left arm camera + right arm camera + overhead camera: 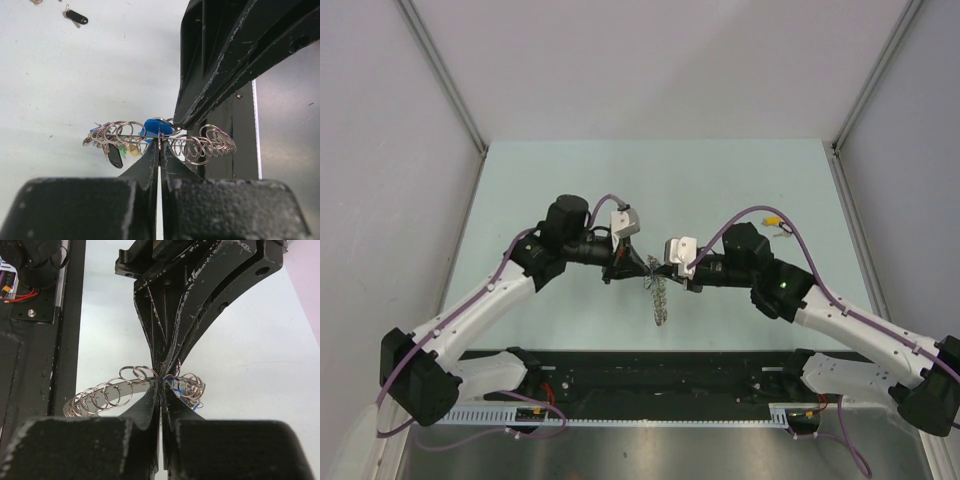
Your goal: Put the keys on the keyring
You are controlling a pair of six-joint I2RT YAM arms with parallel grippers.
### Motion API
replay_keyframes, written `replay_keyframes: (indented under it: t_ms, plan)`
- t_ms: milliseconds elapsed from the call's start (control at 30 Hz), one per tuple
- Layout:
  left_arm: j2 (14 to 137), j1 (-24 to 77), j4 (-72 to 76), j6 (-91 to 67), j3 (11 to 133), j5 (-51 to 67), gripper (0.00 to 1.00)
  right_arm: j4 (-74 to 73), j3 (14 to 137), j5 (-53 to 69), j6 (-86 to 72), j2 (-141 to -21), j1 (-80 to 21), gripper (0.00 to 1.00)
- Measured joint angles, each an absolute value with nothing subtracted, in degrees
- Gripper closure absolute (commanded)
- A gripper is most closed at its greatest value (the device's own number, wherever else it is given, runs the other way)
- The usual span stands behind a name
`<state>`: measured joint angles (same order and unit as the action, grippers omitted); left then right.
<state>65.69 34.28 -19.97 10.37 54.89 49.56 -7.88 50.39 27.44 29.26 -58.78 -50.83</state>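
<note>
Pale table | left gripper and right gripper meet tip to tip, both pinched tight on keyring, held off the table | keys dangle from it; other loose keys lie apart | advice: hold both grips steady, no twisting

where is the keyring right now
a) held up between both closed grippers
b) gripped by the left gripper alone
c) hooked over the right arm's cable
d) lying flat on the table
a: the left gripper and the right gripper are both shut on the keyring, tip to tip at one spot, and it hangs between them above the table.
</note>
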Motion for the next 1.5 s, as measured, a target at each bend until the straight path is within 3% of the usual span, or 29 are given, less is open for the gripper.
replay_keyframes:
  t_ms: [133, 367, 633, 967, 1133, 1233, 1500]
  plan:
    - [65.58, 34.04, -19.27, 10.07, 54.89, 49.76, 1.0, -6.63, 50.09, 26.59, 27.99, -58.35, -50.83, 0.85]
    - [65.56, 33.56, -18.68, 10.02, 54.89, 49.71, 0.99, -6.02, 49.43, 24.73, 26.63, -57.98, -51.07, 0.83]
    - [65.56, 33.56, -18.59, 10.02, 54.89, 49.69, 1.0, -5.19, 49.25, 23.99, 26.37, -57.98, -51.72, 0.69]
    - [65.56, 33.56, -18.59, 10.02, 54.89, 49.65, 0.99, -3.68, 49.19, 22.24, 26.15, -58.46, -52.99, 0.73]
    - [65.56, 33.5, -18.61, 10.02, 54.89, 49.45, 1.0, -3.05, 49.19, 21.26, 25.98, -59.09, -53.3, 0.86]
    - [65.56, 33.45, -18.61, 10.02, 54.89, 49.21, 1.0, -2.92, 49.19, 20.69, 25.98, -59.33, -53.43, 0.99]
    - [65.56, 33.26, -18.65, 9.82, 54.89, 48.29, 1.0, -2.83, 49.19, 18.94, 26.17, -59.33, -53.54, 0.97]
